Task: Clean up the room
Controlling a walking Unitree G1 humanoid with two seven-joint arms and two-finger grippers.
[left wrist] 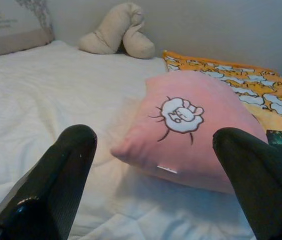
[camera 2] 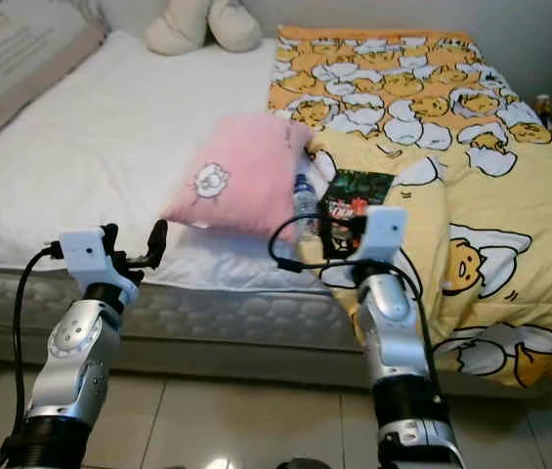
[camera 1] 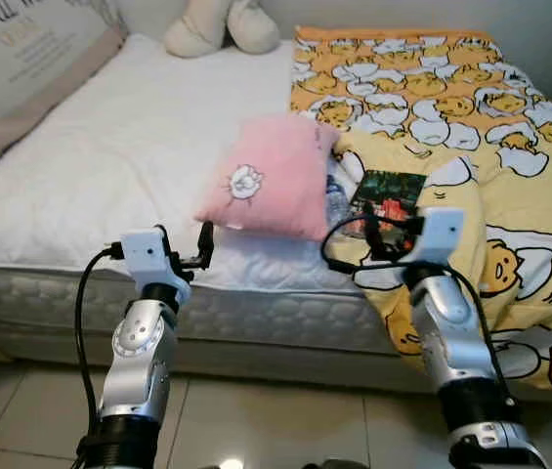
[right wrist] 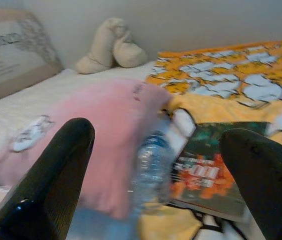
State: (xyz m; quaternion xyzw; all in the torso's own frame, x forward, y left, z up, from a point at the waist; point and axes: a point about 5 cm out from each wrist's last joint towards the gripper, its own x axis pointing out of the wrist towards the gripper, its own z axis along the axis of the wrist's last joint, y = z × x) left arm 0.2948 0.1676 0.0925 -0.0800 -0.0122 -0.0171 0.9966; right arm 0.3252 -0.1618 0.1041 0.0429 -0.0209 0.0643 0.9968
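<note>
A pink pillow (camera 1: 271, 176) with a white cartoon patch lies near the front edge of the bed (camera 1: 90, 156). Tucked against the pillow's right side lies a clear water bottle (camera 1: 337, 200), and a dark book (camera 1: 385, 195) lies beside it on the yellow duck blanket (camera 1: 471, 117). My left gripper (camera 1: 186, 249) is open at the mattress edge, just left of and below the pillow's corner. My right gripper (camera 1: 378, 234) is open too, hovering low in front of the book and the bottle (right wrist: 150, 170). Neither holds anything.
A cream plush (camera 1: 222, 24) rests against the wall at the head of the bed. A printed cushion (camera 1: 21, 49) leans at the far left. White mattress spreads left of the pillow. Tiled floor (camera 1: 276, 420) lies below the bed front.
</note>
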